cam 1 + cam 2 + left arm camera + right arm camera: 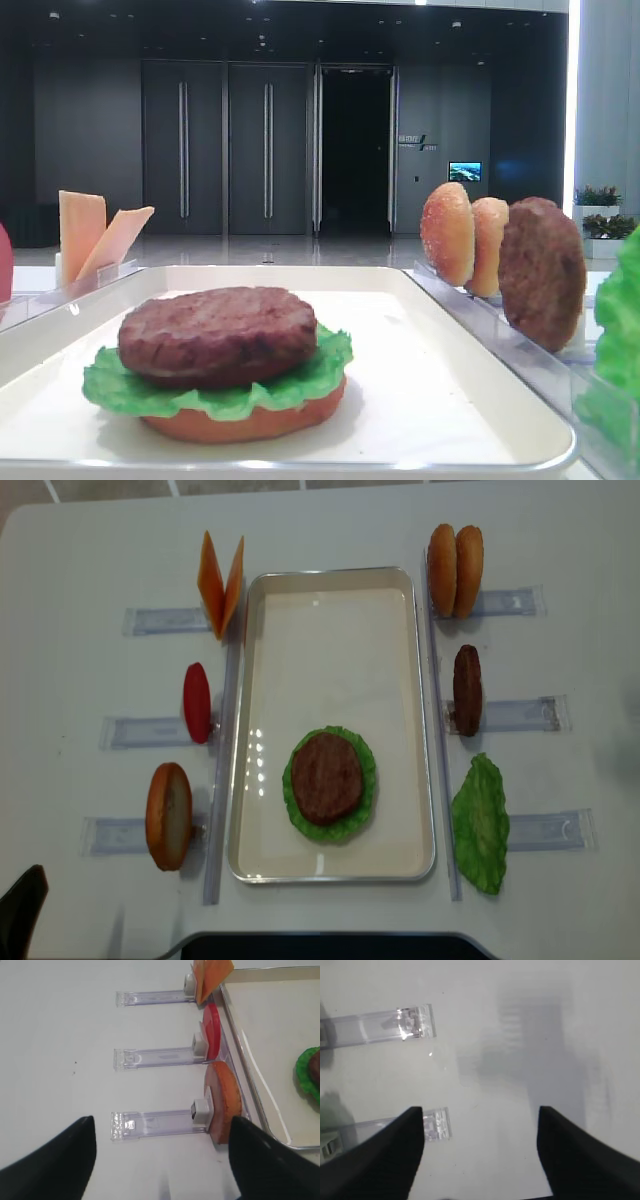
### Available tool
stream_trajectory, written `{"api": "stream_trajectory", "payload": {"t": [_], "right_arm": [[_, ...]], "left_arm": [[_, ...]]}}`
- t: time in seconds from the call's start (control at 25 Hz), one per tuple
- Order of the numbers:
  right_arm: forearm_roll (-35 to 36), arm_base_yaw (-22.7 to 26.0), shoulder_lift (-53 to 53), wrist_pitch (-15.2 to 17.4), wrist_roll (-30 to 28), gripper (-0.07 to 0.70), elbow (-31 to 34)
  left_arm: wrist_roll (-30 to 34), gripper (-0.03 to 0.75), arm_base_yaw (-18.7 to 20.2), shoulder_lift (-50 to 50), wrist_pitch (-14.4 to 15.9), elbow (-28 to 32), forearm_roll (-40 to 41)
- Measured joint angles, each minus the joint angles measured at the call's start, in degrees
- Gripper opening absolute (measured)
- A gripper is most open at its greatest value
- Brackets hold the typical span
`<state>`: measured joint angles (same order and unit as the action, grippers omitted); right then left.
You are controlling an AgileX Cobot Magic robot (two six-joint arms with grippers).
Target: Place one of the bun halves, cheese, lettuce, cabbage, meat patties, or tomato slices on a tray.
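The tray (331, 860) lies in the middle of the bench (80, 560), its long axis running from the near edge to the far edge in the overhead view. In its near half sits a stack: a bun base (240, 424) at the bottom, a lettuce leaf (296, 798) spread over it, and a patty (326, 777) lying flat on top. The rest of the tray floor is bare.

Clear holders (130, 732) flank the tray, three on each side, each carrying food stood on edge. On the left, far to near: two cheese slices (220, 584) leaning apart in a V, a tomato slice (197, 702), and a bun half (168, 815). On the right, far to near: two bun halves (455, 570) side by side, a second patty (467, 690), and a second lettuce leaf (482, 823), its long axis running near to far.

The left end effector (162, 1160) hangs over the bench beside the near left holder, jaws wide apart and holding nothing. The right end effector (481, 1152) is likewise spread wide and empty over bare bench near two holder ends (415, 1022)
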<state>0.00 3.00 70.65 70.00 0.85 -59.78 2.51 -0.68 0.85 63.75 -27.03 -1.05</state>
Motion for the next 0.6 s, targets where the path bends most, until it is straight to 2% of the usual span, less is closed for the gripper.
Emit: {"api": "stream_trajectory", "payload": {"t": [0.32,0.6], "right_arm": [[0.8,0.0,-14.6,0.0,0.9,0.486,8.9],[1.1,0.0,-32.4,0.3,1.2,0.486,15.7]], "left_arm": [[0.0,0.636,0.0,0.0,0.0,0.0,0.0],[0.0,0.636,0.0,0.0,0.0,0.0,0.0]]}}
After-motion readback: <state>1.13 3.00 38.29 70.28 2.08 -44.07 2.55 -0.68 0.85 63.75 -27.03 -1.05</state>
